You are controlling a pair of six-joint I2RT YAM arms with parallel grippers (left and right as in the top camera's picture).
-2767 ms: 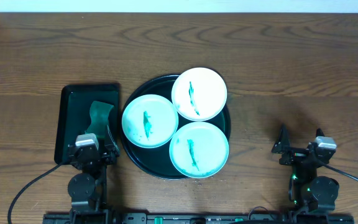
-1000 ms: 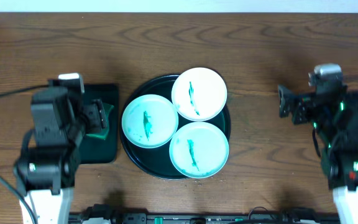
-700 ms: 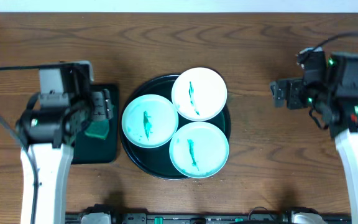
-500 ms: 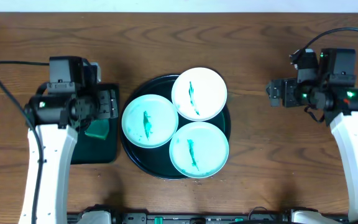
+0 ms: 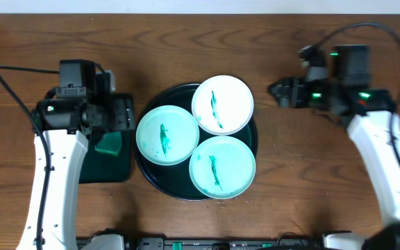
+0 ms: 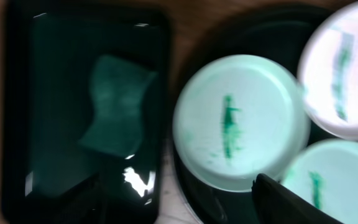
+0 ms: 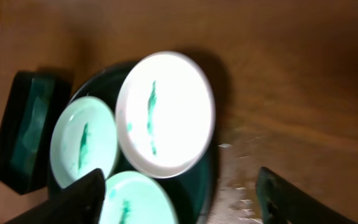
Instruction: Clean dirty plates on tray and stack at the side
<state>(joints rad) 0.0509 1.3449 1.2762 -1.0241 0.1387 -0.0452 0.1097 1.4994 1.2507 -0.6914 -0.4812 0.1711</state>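
Three round plates with teal smears lie on the round dark tray (image 5: pixel 252 142): a left plate (image 5: pixel 167 134), a far plate (image 5: pixel 222 104) and a near plate (image 5: pixel 222 167). My left gripper (image 5: pixel 121 114) is open and empty, above the right edge of the rectangular tray, just left of the left plate. My right gripper (image 5: pixel 280 91) is open and empty, above bare wood right of the far plate. The left wrist view shows the left plate (image 6: pixel 238 121). The right wrist view shows the far plate (image 7: pixel 165 112) and the round tray (image 7: pixel 207 171).
A smaller rectangular dark tray (image 5: pixel 110 170) holding a green sponge (image 5: pixel 108 144) sits left of the round tray; both show in the left wrist view, tray (image 6: pixel 20 93) and sponge (image 6: pixel 115 104). Bare wooden table (image 5: pixel 311 180) lies to the right.
Both arms rose from the table's near edge and reached forward. The left gripper came over the sponge tray; the right gripper swung left toward the far plate. The plates have not moved.
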